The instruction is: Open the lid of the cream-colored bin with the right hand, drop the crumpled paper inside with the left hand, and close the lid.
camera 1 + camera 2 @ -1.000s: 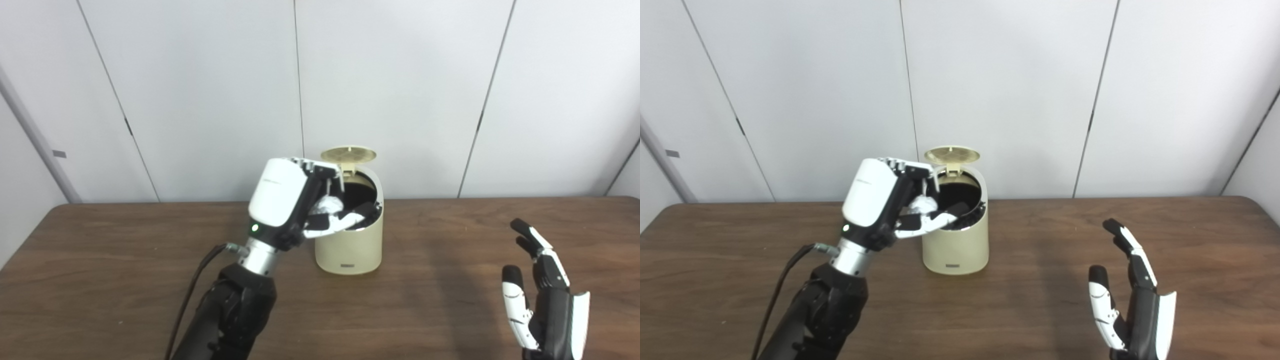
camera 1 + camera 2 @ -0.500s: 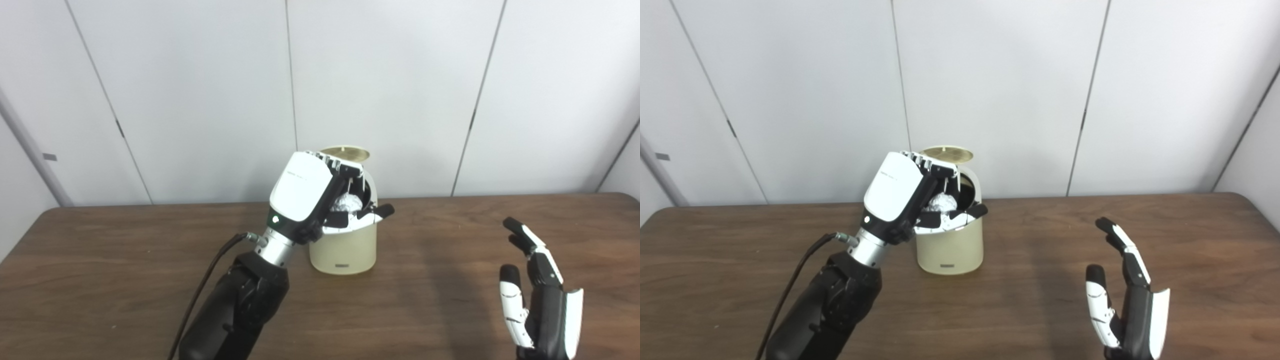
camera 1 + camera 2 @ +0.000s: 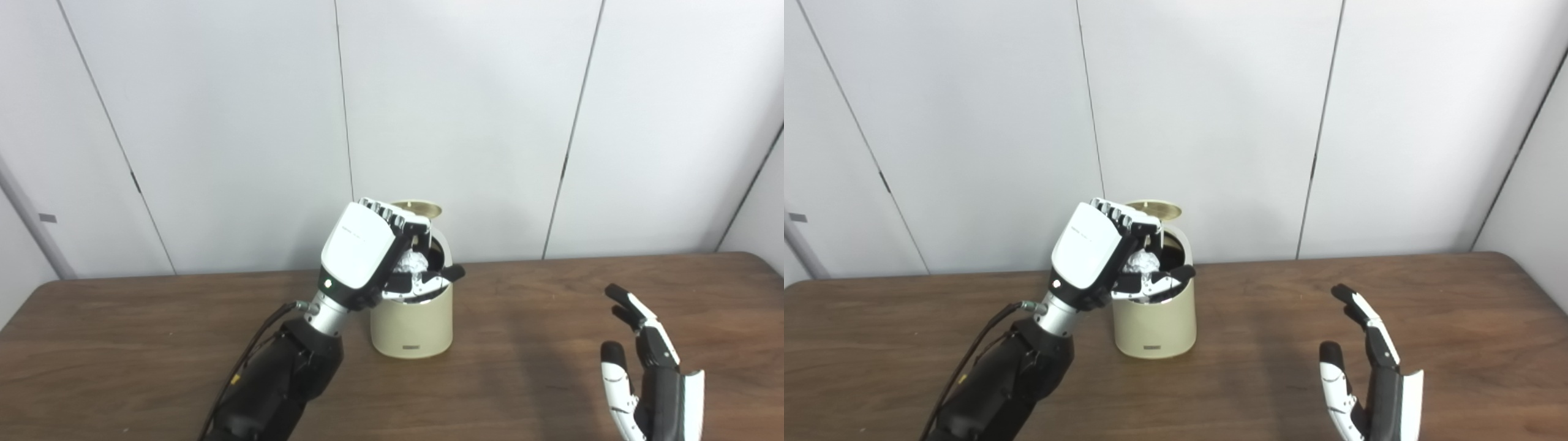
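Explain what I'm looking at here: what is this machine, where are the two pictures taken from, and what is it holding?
This is a humanoid robot at a wooden table. Both pictures come from two cameras side by side on its head, so they show one scene. Its arms enter from the bottom edge. The left robot hand is shut on a crumpled paper, held over the mouth of a cream-colored bin whose lid stands open. The right robot hand is open, holds nothing and hovers well to the right of the bin.

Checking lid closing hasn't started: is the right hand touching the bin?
Apart. The right eye view shows bare table between the right hand and the bin.
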Controlling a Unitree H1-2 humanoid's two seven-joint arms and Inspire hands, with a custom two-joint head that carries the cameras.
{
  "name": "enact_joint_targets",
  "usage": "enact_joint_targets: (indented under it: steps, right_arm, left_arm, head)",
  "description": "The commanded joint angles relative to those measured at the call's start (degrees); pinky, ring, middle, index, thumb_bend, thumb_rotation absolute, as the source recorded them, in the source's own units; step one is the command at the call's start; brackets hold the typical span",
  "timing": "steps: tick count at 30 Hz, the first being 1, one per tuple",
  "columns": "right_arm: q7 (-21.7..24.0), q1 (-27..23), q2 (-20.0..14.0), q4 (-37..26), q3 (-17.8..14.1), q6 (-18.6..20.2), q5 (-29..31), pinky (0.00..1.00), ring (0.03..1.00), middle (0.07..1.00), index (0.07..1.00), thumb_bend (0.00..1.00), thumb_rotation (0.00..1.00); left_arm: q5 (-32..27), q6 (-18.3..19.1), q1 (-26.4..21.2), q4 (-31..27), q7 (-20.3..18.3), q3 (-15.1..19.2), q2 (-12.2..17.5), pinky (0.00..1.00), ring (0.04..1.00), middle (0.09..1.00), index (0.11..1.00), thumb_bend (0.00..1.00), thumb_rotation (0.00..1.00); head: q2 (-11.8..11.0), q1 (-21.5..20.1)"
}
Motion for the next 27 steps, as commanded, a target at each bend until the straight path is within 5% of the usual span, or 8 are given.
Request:
enact_joint_targets:
  steps: [1,10,27]
  right_arm:
    - [0.33,-0.80,0.53,-1.88,-0.30,-2.08,-0.04,0.79,0.836,0.814,0.766,0.19,0.82]
    - [2.20,-0.22,1.65,-3.39,-1.19,-1.75,0.73,0.79,0.835,0.814,0.765,0.18,0.80]
    - [3.75,0.09,3.40,-4.76,-1.50,-1.65,0.25,0.80,0.842,0.813,0.766,0.18,0.81]
  left_arm:
    - [-0.17,-1.01,-4.29,1.28,4.74,-1.17,0.87,0.03,0.061,0.115,0.135,0.36,0.30]
    - [0.77,-0.72,-7.02,7.79,11.19,-4.77,1.82,0.04,0.064,0.117,0.135,0.37,0.40]
    - [0.35,3.36,-8.01,13.76,12.30,-5.97,0.53,0.03,0.065,0.115,0.137,0.38,0.39]
  head:
    - [0.06,-0.12]
    - [0.12,0.20]
    - [0.15,-0.93]
